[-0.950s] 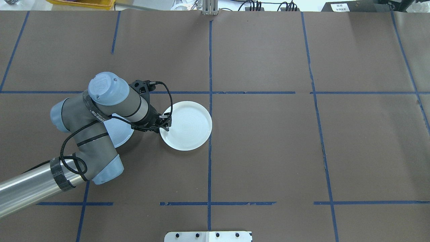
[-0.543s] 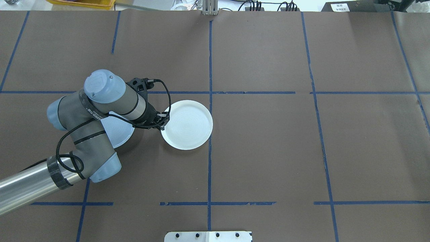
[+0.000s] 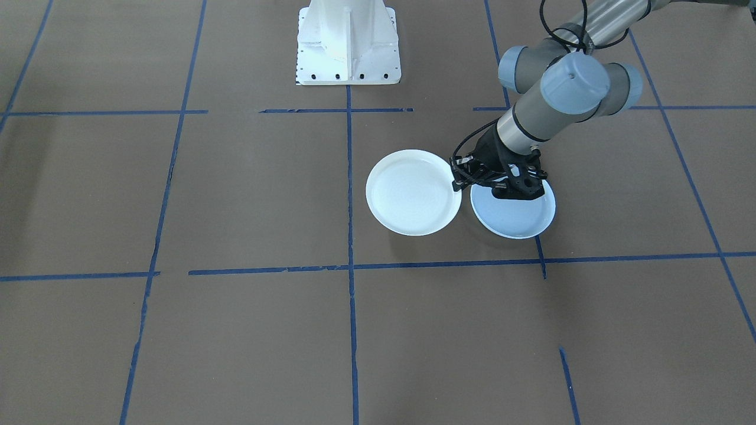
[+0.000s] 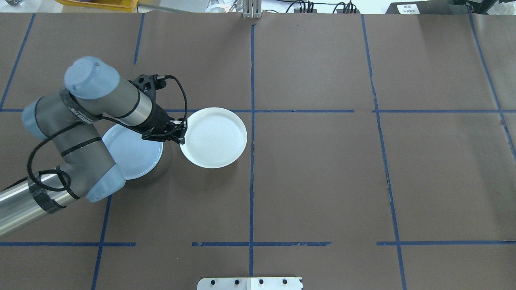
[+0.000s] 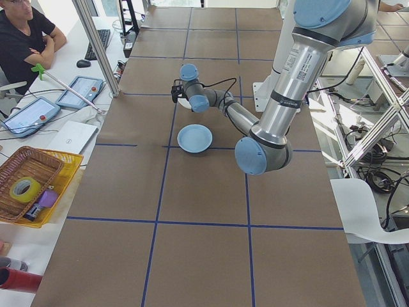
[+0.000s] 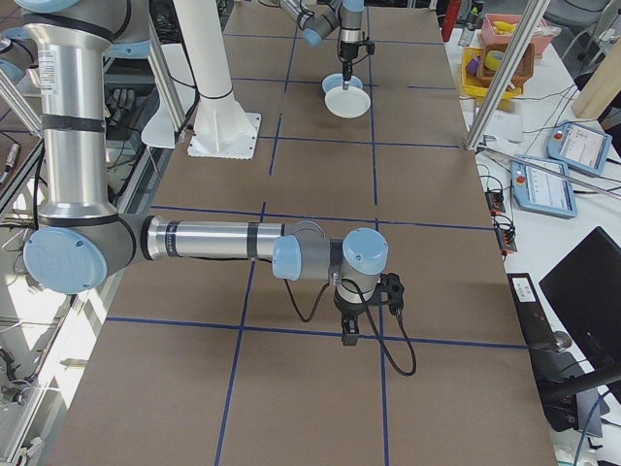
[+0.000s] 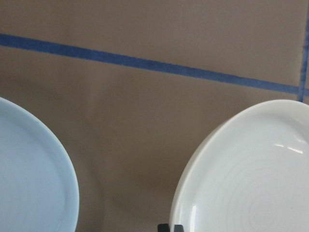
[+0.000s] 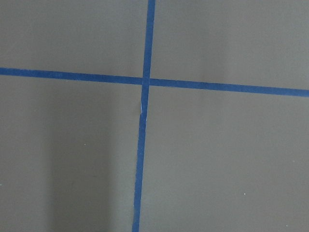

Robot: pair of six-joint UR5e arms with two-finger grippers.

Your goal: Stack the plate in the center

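We count two plates on the brown paper table (image 4: 322, 181): one white plate (image 4: 213, 137) and one pale-blue plate (image 4: 133, 151), side by side and not touching, with a strip of bare paper between them. The pale-blue plate lies flat on the table on the robot's left side, partly under the left arm in the overhead view, its rim whole and nothing stacked on it. The white plate sits just to its right, near the blue tape line that runs down the middle of the table. The left gripper (image 4: 180, 131) is at the white plate's left edge, and its fingers (image 3: 458, 177) appear pinched on the rim there; the left wrist view shows a dark fingertip at the bottom edge, right against that rim. The plate casts a shadow on the paper beside the pale-blue one, so it looks raised off the table, though we cannot be sure of that. We see two arms in all; the right gripper (image 6: 361, 325) shows only in the side view from the robot's right, hanging over a crossing of two tape lines well away from both plates, and we cannot tell how far its fingers are apart.
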